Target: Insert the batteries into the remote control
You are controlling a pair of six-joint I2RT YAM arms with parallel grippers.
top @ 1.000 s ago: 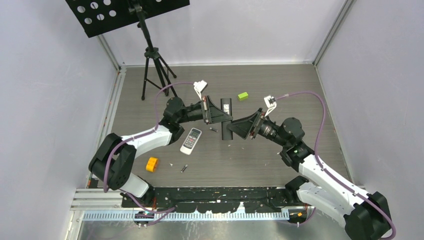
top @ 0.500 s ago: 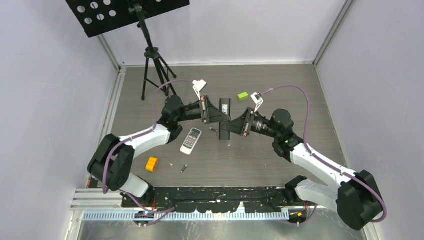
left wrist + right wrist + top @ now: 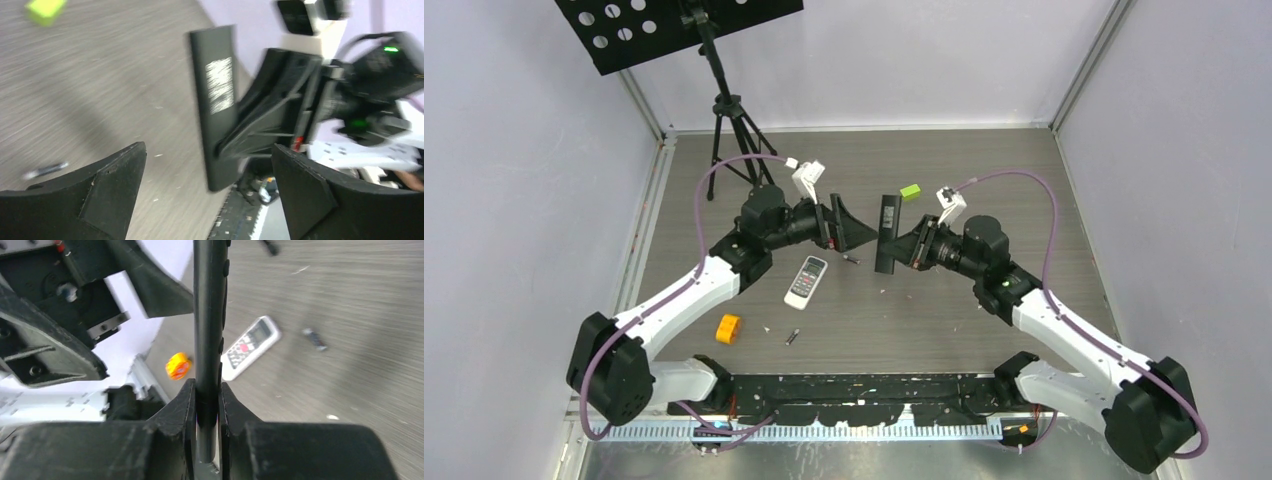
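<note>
My right gripper (image 3: 898,251) is shut on the lower end of a black remote control (image 3: 885,228) and holds it off the table; in the right wrist view the remote (image 3: 210,315) stands edge-on between the pads of that gripper (image 3: 207,405). My left gripper (image 3: 860,233) is open just left of the remote and apart from it. The left wrist view shows the remote's labelled back (image 3: 216,100) beyond the open gripper (image 3: 210,192). One battery (image 3: 851,260) lies on the table below the grippers, another battery (image 3: 792,337) nearer the front.
A white remote (image 3: 806,281) lies face up left of centre. An orange block (image 3: 728,327) sits front left, a lime-green block (image 3: 910,191) behind the black remote. A tripod (image 3: 728,125) with a black perforated board stands at the back left.
My left gripper opened, let go of the black remote and drew back to the left. My right gripper closed on the remote and now carries it alone, slightly further right.
</note>
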